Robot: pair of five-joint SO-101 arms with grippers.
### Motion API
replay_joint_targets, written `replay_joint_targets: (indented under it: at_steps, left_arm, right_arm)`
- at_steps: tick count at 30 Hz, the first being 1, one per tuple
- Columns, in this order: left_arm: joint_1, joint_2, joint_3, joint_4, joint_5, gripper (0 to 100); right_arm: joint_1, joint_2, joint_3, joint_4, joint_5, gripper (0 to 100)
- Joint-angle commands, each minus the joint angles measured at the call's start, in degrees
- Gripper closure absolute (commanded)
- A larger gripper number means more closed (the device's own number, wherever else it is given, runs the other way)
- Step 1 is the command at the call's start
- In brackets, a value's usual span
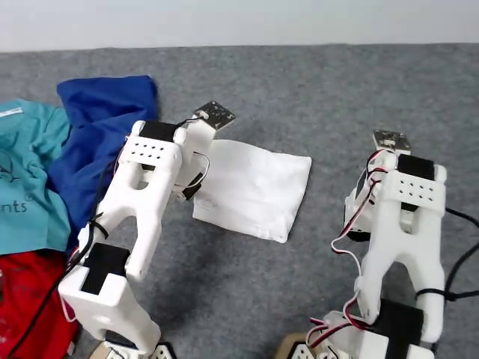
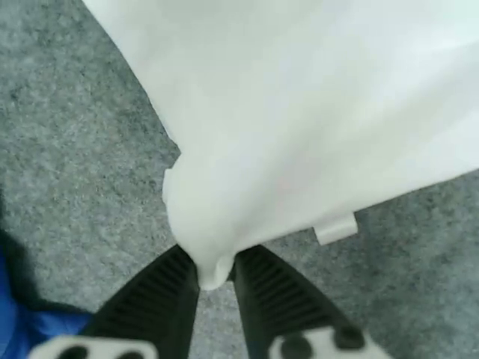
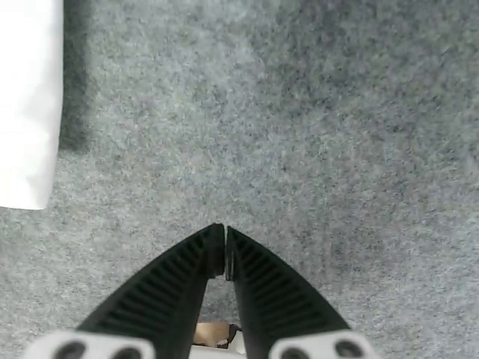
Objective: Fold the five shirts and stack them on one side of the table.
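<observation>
Overhead; close wrist views; common shirt point(image 1: 254, 187)

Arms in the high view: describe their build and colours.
The left arm and right arm have white plastic shells, black servo blocks, rows of small holes, and red, white and black cables. Their jaws are black, ribbed and tapered.

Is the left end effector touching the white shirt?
Touching. The left wrist view shows the left end effector shut on a corner of the white shirt, with the cloth pinched between its two fingers.
</observation>
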Motion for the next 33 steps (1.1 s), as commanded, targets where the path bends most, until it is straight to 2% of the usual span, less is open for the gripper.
replay_joint_targets:
  at_steps: [1,5,7,13,21,25,29,33]
  left_arm:
    - [-0.18,-3.16,-1.8,0.35,-0.7,97]
    - [-0.18,-3.16,-1.8,0.35,-0.62,86]
    - [-0.18,-3.25,-2.07,0.53,-0.7,83]
    - [-0.79,-3.78,-4.35,4.13,-3.87,83]
    - [-8.7,-3.25,-15.78,11.69,-8.18,83]
    - [-9.49,-3.25,-14.9,13.1,-9.23,83]
    - [-7.3,-3.25,-10.15,12.22,-9.14,83]
    - [-7.38,-3.43,-9.36,12.31,-5.19,83]
  right_arm:
    - [0.13,-2.42,-0.7,0.31,0.53,98.0]
    - [0.13,-2.42,-0.7,0.31,0.62,98.0]
    - [0.13,-2.42,-0.7,0.31,1.58,98.0]
    - [0.22,-2.51,-0.7,0.4,5.01,98.0]
    - [0.22,-2.51,-0.7,0.4,6.95,98.2]
    - [0.13,-2.51,-0.7,1.45,8.35,98.2]
    - [0.04,-2.51,-0.88,1.54,10.9,98.3]
    - [-3.74,-2.51,-4.48,1.54,13.1,98.4]
